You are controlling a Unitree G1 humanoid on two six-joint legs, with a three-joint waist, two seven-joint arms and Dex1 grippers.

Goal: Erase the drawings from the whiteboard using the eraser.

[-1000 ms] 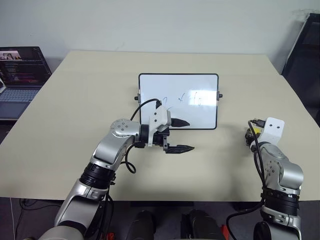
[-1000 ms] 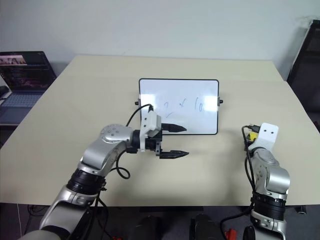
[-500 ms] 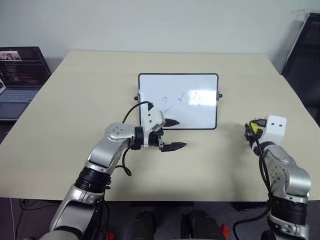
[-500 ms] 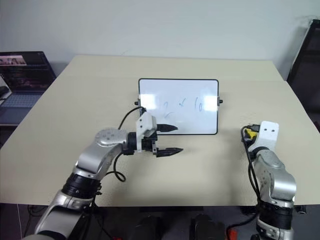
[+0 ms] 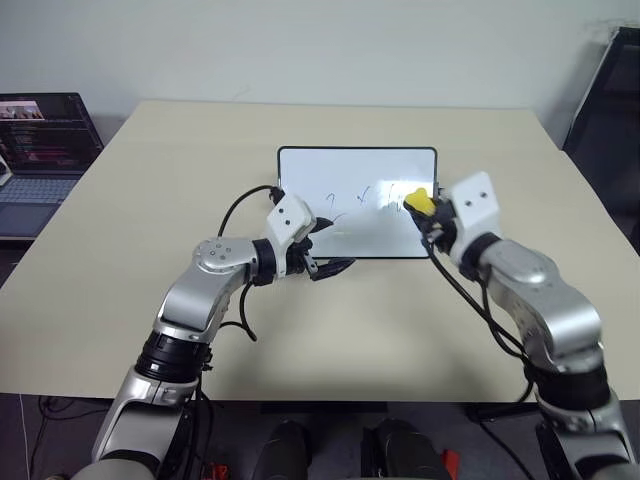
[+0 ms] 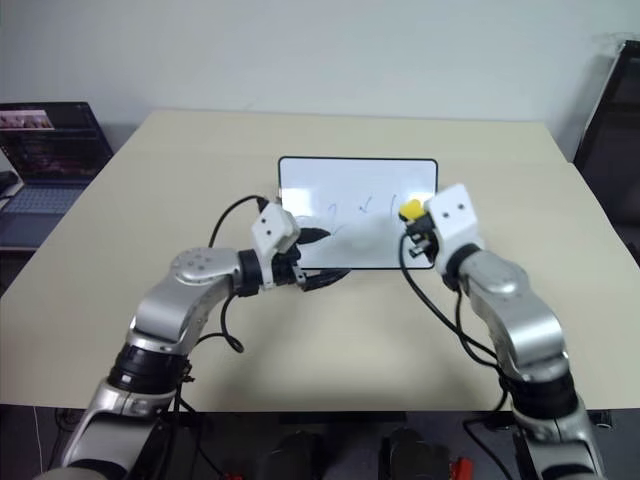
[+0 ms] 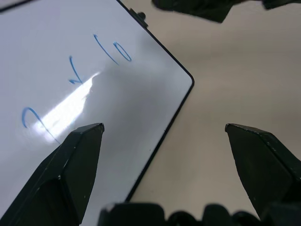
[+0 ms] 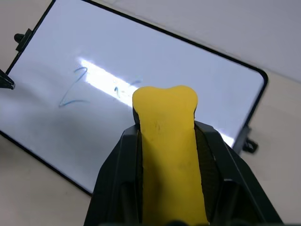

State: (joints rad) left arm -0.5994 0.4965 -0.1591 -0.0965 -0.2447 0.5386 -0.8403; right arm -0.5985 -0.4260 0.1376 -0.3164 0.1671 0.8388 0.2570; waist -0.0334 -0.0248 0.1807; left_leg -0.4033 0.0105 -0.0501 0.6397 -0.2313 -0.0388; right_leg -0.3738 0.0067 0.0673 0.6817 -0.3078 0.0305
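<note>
The eraser (image 8: pixel 165 155) sits clamped between the right jaws over the whiteboard (image 5: pixel 355 165); left jaws gape empty.

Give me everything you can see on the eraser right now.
The eraser is a small bright yellow block with a notched front end, matte like foam. The right claw is shut on it, a black finger on each long side, the yellow tip sticking out past them. It hangs over the right part of the whiteboard, by the blue drawings. Whether it touches the board is unclear.
</note>
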